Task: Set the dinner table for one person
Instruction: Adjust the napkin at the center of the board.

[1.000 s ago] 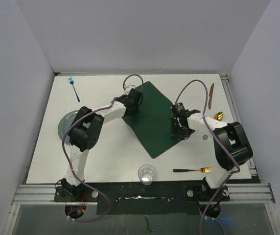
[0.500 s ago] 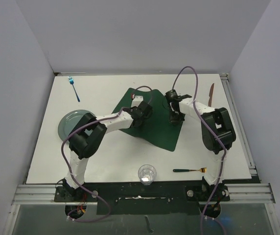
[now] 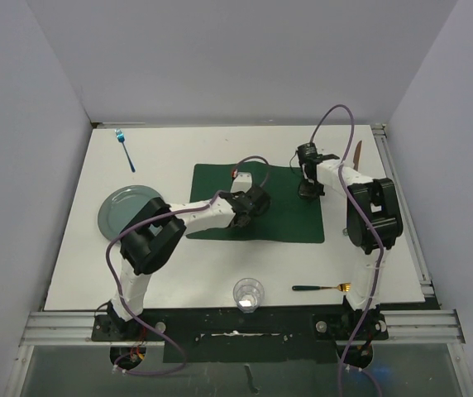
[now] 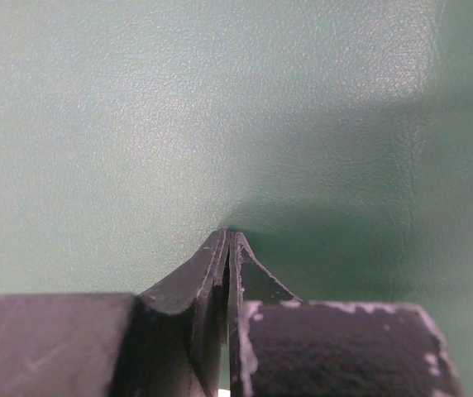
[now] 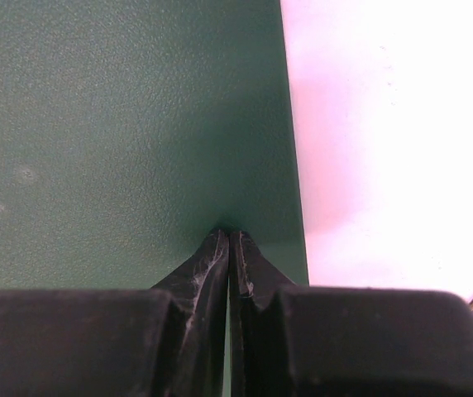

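Observation:
The dinner table (image 3: 179,265) is a white top with aluminium rails. A dark green placemat (image 3: 286,217) lies flat on its middle, its edges roughly square with the table. My left gripper (image 3: 253,203) is shut, its tips pressed down on the mat's middle; the left wrist view shows the closed tips (image 4: 230,235) on the green surface (image 4: 137,124). My right gripper (image 3: 309,187) is shut, its tips on the mat near its far right corner; the right wrist view shows them (image 5: 227,233) on the mat (image 5: 121,124), close to its right edge, with white table (image 5: 385,124) beyond.
A grey plate (image 3: 125,207) lies at the left. A blue fork (image 3: 126,150) lies at the far left. A clear glass (image 3: 249,294) stands at the near edge. A gold fork with a dark handle (image 3: 323,288) lies near right. A knife (image 3: 357,157) lies far right.
The placemat has turned from a diamond slant to lie square with the table. My left gripper moved nearer and right with it, my right gripper moved further and right.

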You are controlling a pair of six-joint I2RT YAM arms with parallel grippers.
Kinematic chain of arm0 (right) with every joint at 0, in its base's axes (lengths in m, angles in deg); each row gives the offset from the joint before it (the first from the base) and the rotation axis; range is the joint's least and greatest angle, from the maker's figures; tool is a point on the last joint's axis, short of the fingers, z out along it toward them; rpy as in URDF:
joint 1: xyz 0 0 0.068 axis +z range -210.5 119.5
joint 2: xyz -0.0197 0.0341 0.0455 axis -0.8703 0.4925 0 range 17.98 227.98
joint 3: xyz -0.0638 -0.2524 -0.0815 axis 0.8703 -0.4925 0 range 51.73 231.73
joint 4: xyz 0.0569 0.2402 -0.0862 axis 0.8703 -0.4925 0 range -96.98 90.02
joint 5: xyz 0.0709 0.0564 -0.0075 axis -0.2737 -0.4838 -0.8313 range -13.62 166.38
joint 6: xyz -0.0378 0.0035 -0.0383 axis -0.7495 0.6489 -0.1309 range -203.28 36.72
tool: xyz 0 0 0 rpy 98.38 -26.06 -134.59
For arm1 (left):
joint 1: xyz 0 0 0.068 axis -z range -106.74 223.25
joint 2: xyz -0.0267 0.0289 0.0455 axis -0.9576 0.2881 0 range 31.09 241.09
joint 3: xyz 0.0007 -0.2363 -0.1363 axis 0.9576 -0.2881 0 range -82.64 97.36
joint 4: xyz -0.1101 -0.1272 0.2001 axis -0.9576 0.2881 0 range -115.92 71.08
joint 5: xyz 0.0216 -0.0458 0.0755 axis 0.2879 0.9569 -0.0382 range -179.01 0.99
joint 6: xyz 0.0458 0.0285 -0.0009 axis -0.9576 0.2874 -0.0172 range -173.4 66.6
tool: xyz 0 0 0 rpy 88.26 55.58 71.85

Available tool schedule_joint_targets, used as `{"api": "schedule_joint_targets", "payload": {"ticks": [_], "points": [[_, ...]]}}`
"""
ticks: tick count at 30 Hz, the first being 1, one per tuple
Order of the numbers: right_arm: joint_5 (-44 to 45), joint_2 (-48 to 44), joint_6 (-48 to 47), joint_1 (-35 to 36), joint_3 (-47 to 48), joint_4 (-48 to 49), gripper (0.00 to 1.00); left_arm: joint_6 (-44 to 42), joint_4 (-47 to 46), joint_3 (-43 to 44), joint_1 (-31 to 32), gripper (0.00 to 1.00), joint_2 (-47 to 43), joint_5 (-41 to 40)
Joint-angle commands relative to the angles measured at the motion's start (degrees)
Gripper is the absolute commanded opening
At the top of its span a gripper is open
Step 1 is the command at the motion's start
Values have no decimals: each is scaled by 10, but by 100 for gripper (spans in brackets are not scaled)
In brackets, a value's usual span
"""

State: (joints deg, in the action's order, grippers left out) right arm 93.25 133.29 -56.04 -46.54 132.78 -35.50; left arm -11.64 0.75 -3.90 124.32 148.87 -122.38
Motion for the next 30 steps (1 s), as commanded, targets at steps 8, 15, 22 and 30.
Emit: {"api": "schedule_joint_targets", "payload": {"ticks": [8, 15, 22, 30], "points": [[11, -26, -6, 8, -46, 30, 0, 54, 177, -50, 18, 0, 21, 68], [0, -90, -10, 8, -57, 36, 13, 95, 159, -65, -2, 0, -128, 29], [-32, -163, -12, 9, -91, 43, 34, 46, 111, -71, -67, 0, -207, 49], [-46, -191, -2, 11, -156, 65, 32, 23, 125, -60, -92, 0, -156, 69]]}}
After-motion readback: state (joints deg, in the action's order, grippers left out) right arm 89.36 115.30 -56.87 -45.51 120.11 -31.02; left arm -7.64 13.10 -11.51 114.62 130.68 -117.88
